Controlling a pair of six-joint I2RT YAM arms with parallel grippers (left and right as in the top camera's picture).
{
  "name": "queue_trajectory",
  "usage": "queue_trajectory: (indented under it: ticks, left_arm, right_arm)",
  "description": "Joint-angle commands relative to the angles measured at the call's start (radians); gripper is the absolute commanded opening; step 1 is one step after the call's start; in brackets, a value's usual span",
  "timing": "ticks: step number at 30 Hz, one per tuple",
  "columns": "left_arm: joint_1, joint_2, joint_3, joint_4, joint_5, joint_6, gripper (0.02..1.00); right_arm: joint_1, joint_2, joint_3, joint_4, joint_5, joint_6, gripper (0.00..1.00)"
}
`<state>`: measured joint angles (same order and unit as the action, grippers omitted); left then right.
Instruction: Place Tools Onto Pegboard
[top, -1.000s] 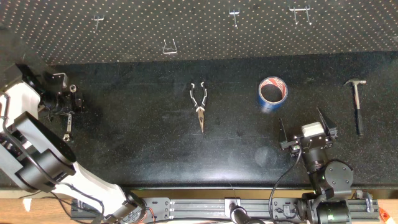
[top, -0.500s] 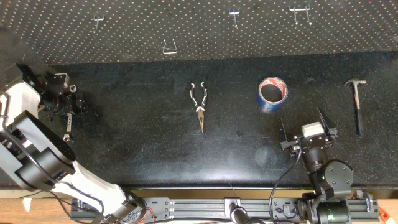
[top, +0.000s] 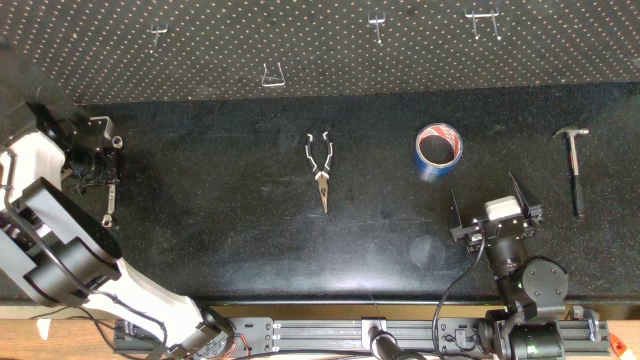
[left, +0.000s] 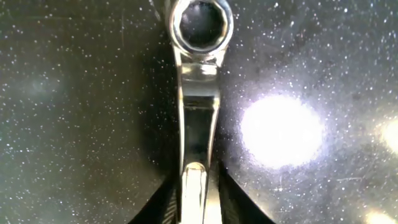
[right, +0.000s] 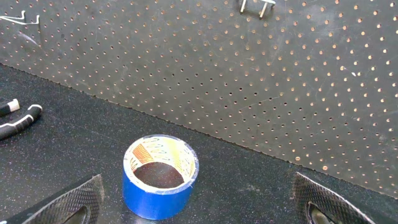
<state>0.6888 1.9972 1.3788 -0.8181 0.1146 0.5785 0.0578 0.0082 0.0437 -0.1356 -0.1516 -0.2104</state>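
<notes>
— How does your left claw (left: 198, 190) stand?
— It's clamped on the wrench (left: 199, 93), with a finger pressed to each side of the shaft. The ring end sticks out straight ahead of the claw, over the black counter (left: 74, 124).
— And your right claw (right: 198, 182)?
— Its fingers are spread wide. The blue tape roll (right: 160, 174) stands upright just ahead of it, off towards the left one. The pliers (right: 18, 118) lie farther off to one side, and the pegboard (right: 249, 93) rises beyond the tape.
</notes>
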Motion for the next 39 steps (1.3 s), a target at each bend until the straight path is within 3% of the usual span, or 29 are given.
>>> queue_trajectory:
  ticks: [1, 2, 3, 12, 18, 20, 24, 27, 39]
  left_arm:
    - [0.004, 0.024, 0.019, -0.001, 0.022, -0.005, 0.13]
    - [0.004, 0.024, 0.019, -0.002, 0.022, -0.005, 0.115]
    - [0.004, 0.024, 0.019, -0.002, 0.022, -0.005, 0.027]
    - [0.004, -0.134, -0.018, 0.021, 0.021, -0.05, 0.029]
    - [0.002, -0.726, -0.539, 0.366, 0.0, -0.073, 0.027]
    - [-0.043, -0.89, -0.627, 0.387, 0.014, -0.11, 0.029]
    - [-0.246, -1.033, -0.646, 0.431, 0.012, -0.343, 0.029]
    - [-0.401, -1.005, -0.645, 0.584, -0.055, -0.456, 0.029]
    - [-0.476, -0.821, -0.469, 0.658, -0.05, -0.459, 0.029]
  right_arm:
    - [-0.006, -0.006, -0.006, -0.002, 0.009, 0.019, 0.974]
    - [-0.006, -0.006, -0.006, -0.002, 0.009, 0.019, 0.976]
    - [-0.006, -0.006, -0.006, -0.002, 0.009, 0.018, 0.976]
    - [-0.006, -0.006, -0.006, -0.002, 0.009, 0.019, 0.976]
    - [-0.006, -0.006, -0.006, -0.002, 0.009, 0.019, 0.976]
    - [-0.006, -0.006, -0.006, -0.002, 0.009, 0.019, 0.976]
    - [-0.006, -0.006, -0.006, -0.002, 0.009, 0.019, 0.976]
    - [-0.006, -0.006, -0.006, -0.002, 0.009, 0.018, 0.976]
    - [-0.006, -0.006, -0.006, -0.002, 0.009, 0.018, 0.976]
